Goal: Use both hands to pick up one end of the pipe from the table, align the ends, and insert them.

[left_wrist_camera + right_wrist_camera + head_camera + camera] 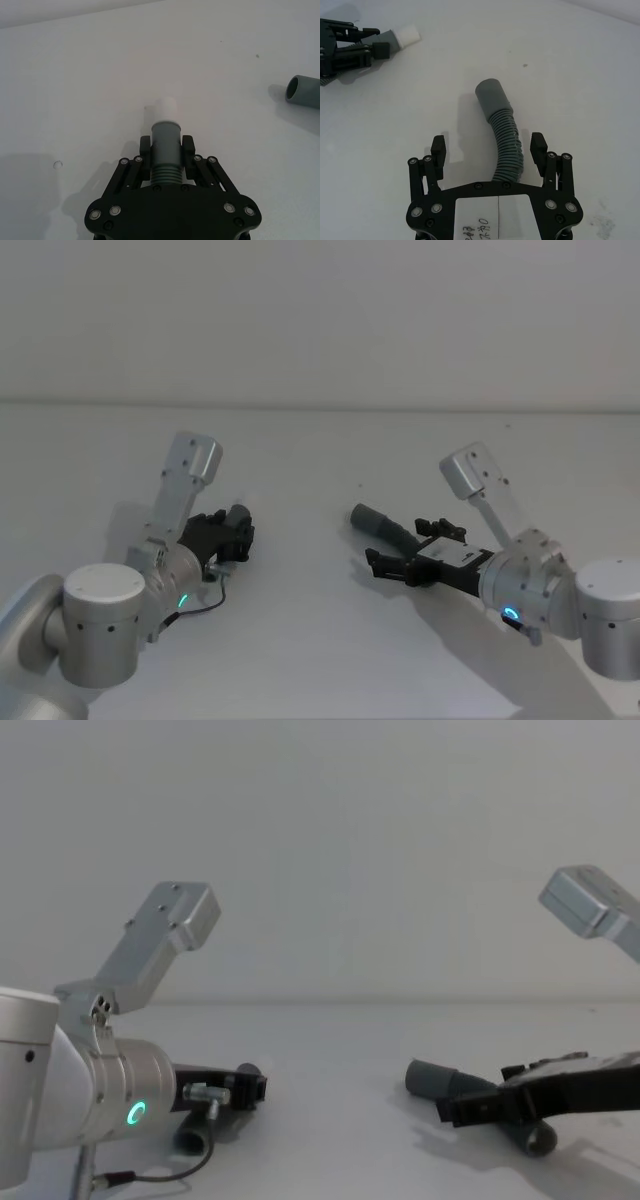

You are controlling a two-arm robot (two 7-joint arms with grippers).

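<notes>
From where I stood, the left gripper (238,528) sat low over the table (300,640) at the lower left of the head view, its black body covering most of what it carried. The left wrist view gave more away. Its fingers (145,147) were clamped narrowly on the shorter hose piece (165,172), of which a few dark ribs showed before the rest vanished under the gripper. A smooth grey cuff (165,137) stuck out ahead of the fingertips and ended in a whitish tip (166,109). I could not tell whether that tip touched the table.

Right of centre lay the longer hose piece (385,523), dark grey, ribbed and curved. Its wider smooth collar (492,95) pointed toward the upper left, well apart from the cuff. The right gripper (408,545) was spread wide, a finger on either side of the ribs and neither touching. The hose's rear ran out of sight beneath it.
</notes>
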